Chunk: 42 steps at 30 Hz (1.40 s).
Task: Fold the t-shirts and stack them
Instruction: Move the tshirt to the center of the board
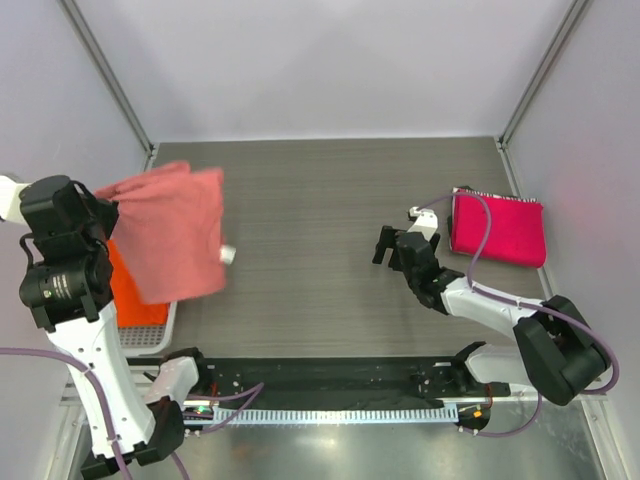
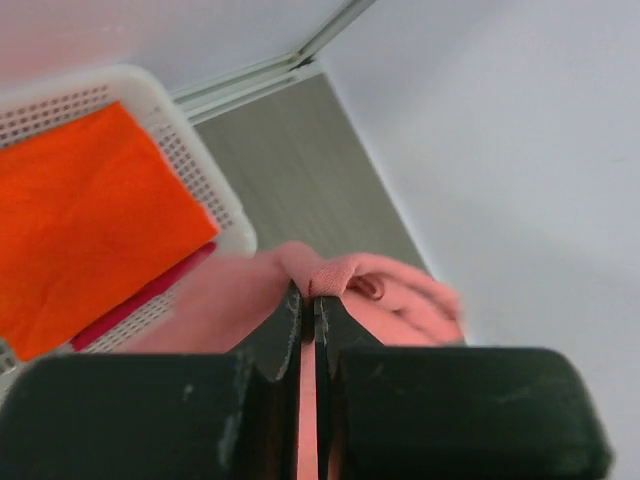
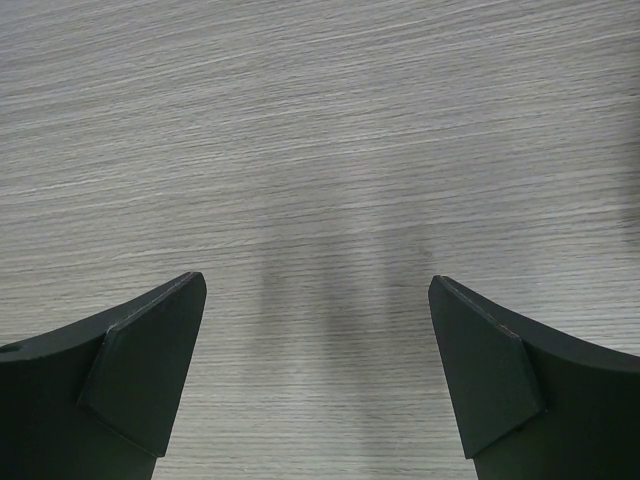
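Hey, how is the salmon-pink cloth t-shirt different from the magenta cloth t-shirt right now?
The salmon-pink cloth t-shirt hangs in the air, pinched in the left tool; the magenta cloth t-shirt lies on the grey table, unheld. The pink one hangs loose; the magenta one is a neat folded rectangle. Both are plain, solid-coloured cloth.
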Tool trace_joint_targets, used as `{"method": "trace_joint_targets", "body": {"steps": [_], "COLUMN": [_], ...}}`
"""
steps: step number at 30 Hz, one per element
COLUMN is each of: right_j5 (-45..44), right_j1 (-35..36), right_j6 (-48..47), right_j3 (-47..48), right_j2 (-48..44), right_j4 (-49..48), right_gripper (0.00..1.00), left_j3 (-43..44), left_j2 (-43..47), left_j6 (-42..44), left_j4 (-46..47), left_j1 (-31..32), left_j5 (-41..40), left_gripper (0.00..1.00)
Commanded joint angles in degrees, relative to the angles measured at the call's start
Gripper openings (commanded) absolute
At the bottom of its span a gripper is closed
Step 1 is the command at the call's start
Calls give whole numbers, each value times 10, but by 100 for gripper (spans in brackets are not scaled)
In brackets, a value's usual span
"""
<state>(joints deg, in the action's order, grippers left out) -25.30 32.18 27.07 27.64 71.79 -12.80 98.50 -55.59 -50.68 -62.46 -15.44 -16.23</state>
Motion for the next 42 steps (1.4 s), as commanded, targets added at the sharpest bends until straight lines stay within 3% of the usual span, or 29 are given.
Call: {"method": "trace_joint_targets", "body": {"steps": [1,6,8,9,13,14,18,22,23,27,32,34,37,39,40,42], "right_j5": [-4,-3,-3,-4,-3,-4,-6,-6,-8,-4,-24,-48,-63,-73,-78,-80], "right_j1": [2,2,2,2,2,2,2,2,2,2,2,2,2,2,2,2], "right_j6": [-1,-2,-2,-2,-2,-2,-2,-5,-4,-8,-9,-7,-6,-5,-4,-4], "right_j3": [25,22,22,22,25,26,23,22,22,12,-13,-28,-52,-65,-67,-73], "right_j2": [4,3,1,1,5,5,2,1,0,-14,-64,-84,-125,-149,-154,-168], "right_j4": [-17,-19,-21,-21,-19,-18,-19,-21,-21,-27,-40,-43,-54,-54,-52,-54], "right_gripper": [100,100,100,100,100,100,100,100,100,98,96,96,93,92,92,91], "left_j3": [-24,-49,-66,-75,-85,-84,-23,106,144,201,216,264,374,400,379,319], "left_j2": [9,21,37,38,6,3,-23,-117,-135,-211,-301,-349,-392,-390,-378,-321], "left_j6": [18,4,7,-1,-65,-74,-93,-129,-127,-91,-87,-66,-44,-58,-79,-128], "left_j4": [1,17,70,85,127,136,180,193,196,202,240,238,192,171,167,179], "left_j1": [-2,-1,-2,-1,17,31,155,273,335,483,578,636,644,609,529,440], "left_j5": [-55,-32,34,121,292,302,259,298,278,187,168,136,106,94,121,151], "left_gripper": [0,0,0,0,0,0,0,0,0,0,0,0,0,0,0,0]}}
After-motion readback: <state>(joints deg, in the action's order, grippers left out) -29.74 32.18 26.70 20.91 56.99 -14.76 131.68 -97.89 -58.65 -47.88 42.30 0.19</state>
